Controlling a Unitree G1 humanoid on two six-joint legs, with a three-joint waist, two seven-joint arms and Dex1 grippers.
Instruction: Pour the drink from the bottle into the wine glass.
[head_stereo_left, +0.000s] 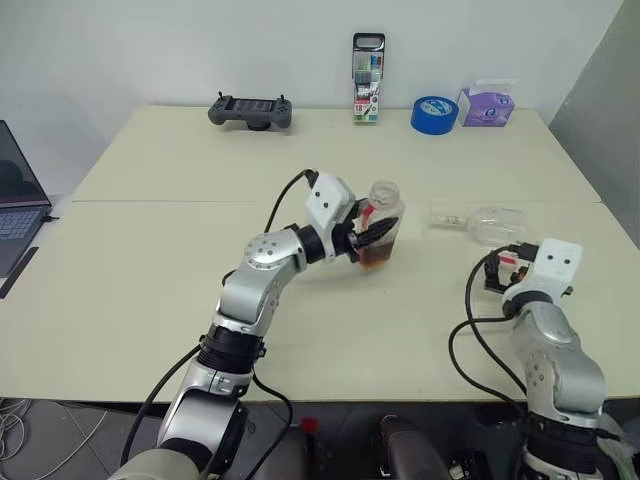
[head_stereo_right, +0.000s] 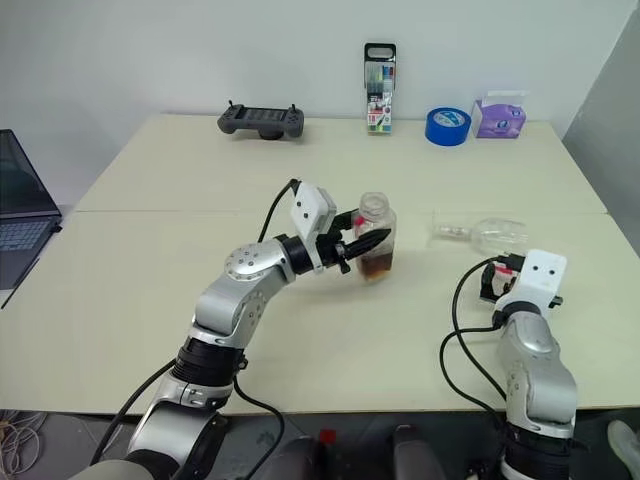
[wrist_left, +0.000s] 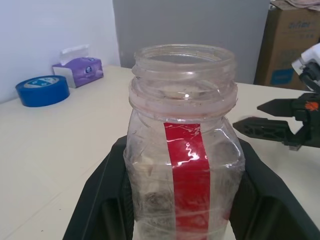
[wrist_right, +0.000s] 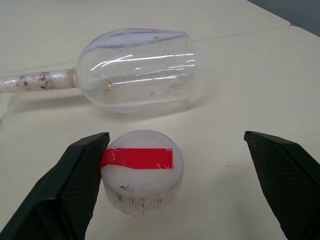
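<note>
My left gripper (head_stereo_left: 372, 236) is shut on the bottle (head_stereo_left: 381, 222), a clear squarish plastic one with a red label strip (wrist_left: 187, 175). It is held upright above the middle of the table, and its mouth is uncapped. The dark reddish-brown drink (head_stereo_left: 377, 258) fills its bottom part. To the right, the wine glass (head_stereo_left: 495, 222) lies on its side on the table, empty (wrist_right: 140, 70). Just in front of the glass my right gripper (wrist_right: 176, 136) is open and low over the table. A white cap with a red strip (wrist_right: 142, 170) rests between its fingers, close beside one of them.
Along the table's far edge stand a game controller (head_stereo_left: 250, 110), a tall marker pack (head_stereo_left: 367, 78), a blue tape roll (head_stereo_left: 434, 114) and a purple tissue pack (head_stereo_left: 486, 105). A laptop (head_stereo_left: 15, 210) sits at the left edge. A grey wall rises to the right.
</note>
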